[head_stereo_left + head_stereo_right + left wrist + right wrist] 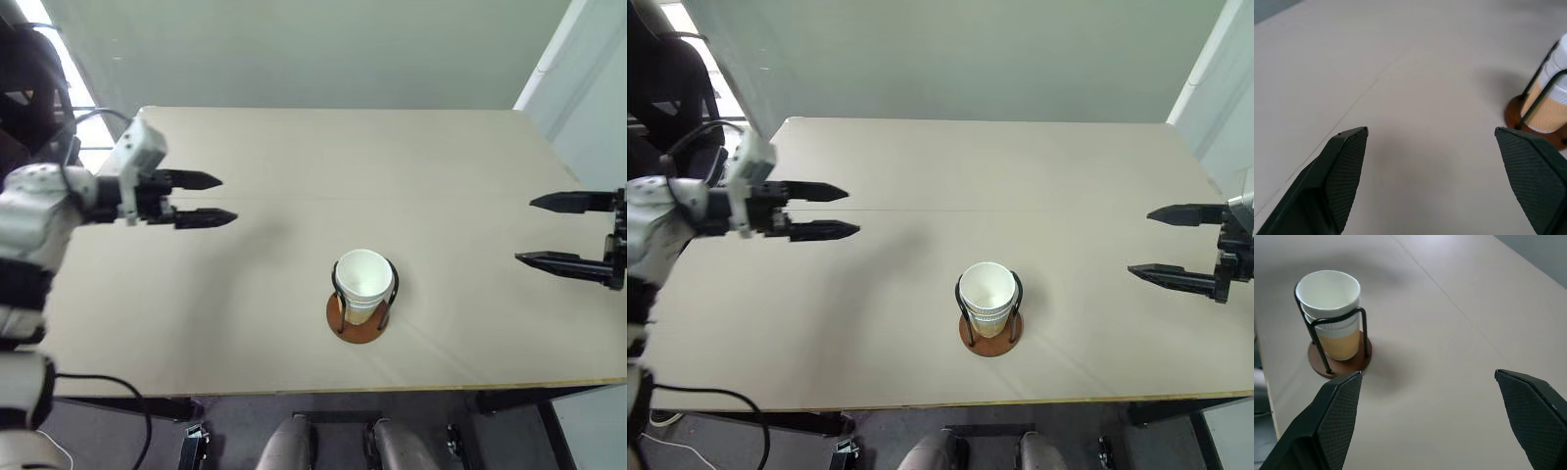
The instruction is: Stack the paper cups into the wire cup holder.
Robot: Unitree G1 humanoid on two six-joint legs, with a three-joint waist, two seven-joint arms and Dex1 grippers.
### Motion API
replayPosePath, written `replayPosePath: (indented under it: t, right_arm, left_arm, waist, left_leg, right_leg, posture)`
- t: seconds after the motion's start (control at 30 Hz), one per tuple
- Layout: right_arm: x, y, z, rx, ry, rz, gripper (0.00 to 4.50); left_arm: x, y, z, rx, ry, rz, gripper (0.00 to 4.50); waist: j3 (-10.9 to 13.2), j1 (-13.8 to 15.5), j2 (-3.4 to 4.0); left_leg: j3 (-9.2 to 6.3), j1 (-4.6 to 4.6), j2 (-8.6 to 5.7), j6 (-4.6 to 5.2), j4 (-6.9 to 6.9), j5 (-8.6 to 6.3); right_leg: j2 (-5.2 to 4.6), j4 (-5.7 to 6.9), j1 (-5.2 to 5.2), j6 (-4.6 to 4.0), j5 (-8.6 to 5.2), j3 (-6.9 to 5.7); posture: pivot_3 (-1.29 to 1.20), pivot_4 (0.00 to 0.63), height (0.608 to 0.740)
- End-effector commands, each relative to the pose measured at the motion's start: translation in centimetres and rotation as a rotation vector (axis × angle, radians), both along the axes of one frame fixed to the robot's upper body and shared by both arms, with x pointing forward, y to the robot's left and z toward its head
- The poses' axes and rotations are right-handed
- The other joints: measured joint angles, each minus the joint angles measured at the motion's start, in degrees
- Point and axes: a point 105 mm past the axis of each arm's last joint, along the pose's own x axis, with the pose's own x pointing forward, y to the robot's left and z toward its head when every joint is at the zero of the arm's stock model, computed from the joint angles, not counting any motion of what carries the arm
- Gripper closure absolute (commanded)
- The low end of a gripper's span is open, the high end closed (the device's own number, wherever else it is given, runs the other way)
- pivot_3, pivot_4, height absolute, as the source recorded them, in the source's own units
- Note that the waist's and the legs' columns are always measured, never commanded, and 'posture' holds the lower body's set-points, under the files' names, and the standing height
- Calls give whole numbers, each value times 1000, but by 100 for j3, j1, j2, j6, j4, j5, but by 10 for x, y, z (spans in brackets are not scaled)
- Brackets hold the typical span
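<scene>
You look to be at the end of the job: the paper cups [363, 284] sit nested one inside another in the wire cup holder [360, 315], which stands on the table [294, 147] near the middle of its near edge. From the wrist views the stack shows several white rolled rims above a tan wall, with the black wire loops rising on either side of it and the reddish-brown base underneath. How many cups are in the stack you cannot count for certain from here.

No loose cup lies on the tabletop, so my reading is that nothing is left to pick — the next move calls only for keeping both arms clear of the stand so it isn't knocked.

Your left gripper [208, 200] hangs over the left part of the table with its jaws spread wide, holding nothing and touching nothing. Your right gripper [550, 230] is at the right edge, jaws also wide apart and empty — both well apart from the holder.
</scene>
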Motion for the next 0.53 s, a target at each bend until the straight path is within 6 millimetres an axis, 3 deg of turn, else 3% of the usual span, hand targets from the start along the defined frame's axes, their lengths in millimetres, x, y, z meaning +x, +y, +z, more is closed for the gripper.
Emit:
replayPosePath:
  t: [0.03, 0.33, 0.53]
  right_arm:
    - [6, 0, 4, -62, -13, 68, 0]
    - [34, 5, 7, -91, 0, 172, 0]
    - [43, 9, 9, -95, -4, 200, 0]
  left_arm:
    - [-27, 10, 18, -4, -35, 60, 60]
    - [-70, 21, 7, 23, 8, 142, 60]
    - [-81, 19, 5, 23, -2, 178, 60]
  waist:
    - [0, -17, -1]
    - [5, -48, -13]
    - [7, -59, -16]
  left_leg:
    - [2, 2, -1, -1, 1, -1]
    - [-10, 19, 5, 30, -11, -12]
    - [-14, 26, 7, 5, -23, 35]
  right_leg:
    - [-1, 3, 3, -4, 1, 2]
    - [3, 43, -16, -124, 16, -2]
    - [5, 94, -38, -162, 36, 0]
  posture:
    - [0, 150, 740]
    - [0, 150, 740]
    - [0, 150, 740]
